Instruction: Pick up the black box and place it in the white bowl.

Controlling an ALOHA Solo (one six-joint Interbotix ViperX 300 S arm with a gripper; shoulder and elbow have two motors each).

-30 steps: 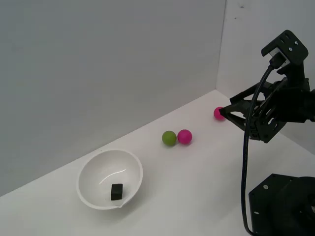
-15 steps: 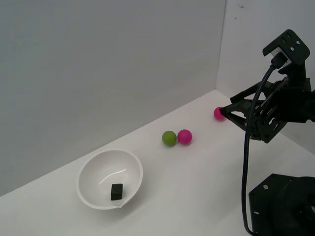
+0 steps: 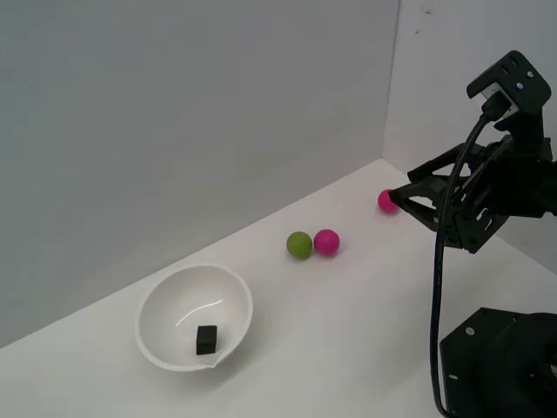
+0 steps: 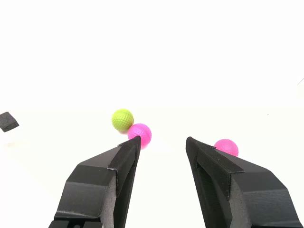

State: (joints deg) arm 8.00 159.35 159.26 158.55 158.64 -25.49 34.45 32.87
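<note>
Stretching across the whole scene is the white counter (image 3: 348, 322), backed by a grey wall that meets a lighter wall at the far corner. At the exterior view's right the black arm (image 3: 496, 187) hangs above the counter, a thick cable looping down from its wrist to the black base (image 3: 500, 361) at the near right edge.

Next in size, the white bowl (image 3: 165, 348) sits near the counter's front left corner, close to the back edge where the grey wall rises, its glossy inside catching a streak of light. And there it is: the black box (image 3: 206, 340) lies inside the bowl, on the bottom, toward the near side. In the wrist view the box (image 4: 8, 121) shows only as a dark shape at the picture's edge, the bowl washed out around it.

The gripper (image 3: 393, 198) is up off the counter, pointing toward the far corner, and its jaws are spread apart with nothing between them; the wrist view shows the gripper (image 4: 163, 140) with bare white counter in the gap between its two black fingers (image 4: 118, 164).

Now the little ones. A green ball (image 3: 299, 245) and a pink ball (image 3: 326, 241) sit touching, side by side, mid-counter near the back edge. A second pink ball (image 3: 385, 201) rests close to the far corner, partly hidden behind the gripper's tip.
</note>
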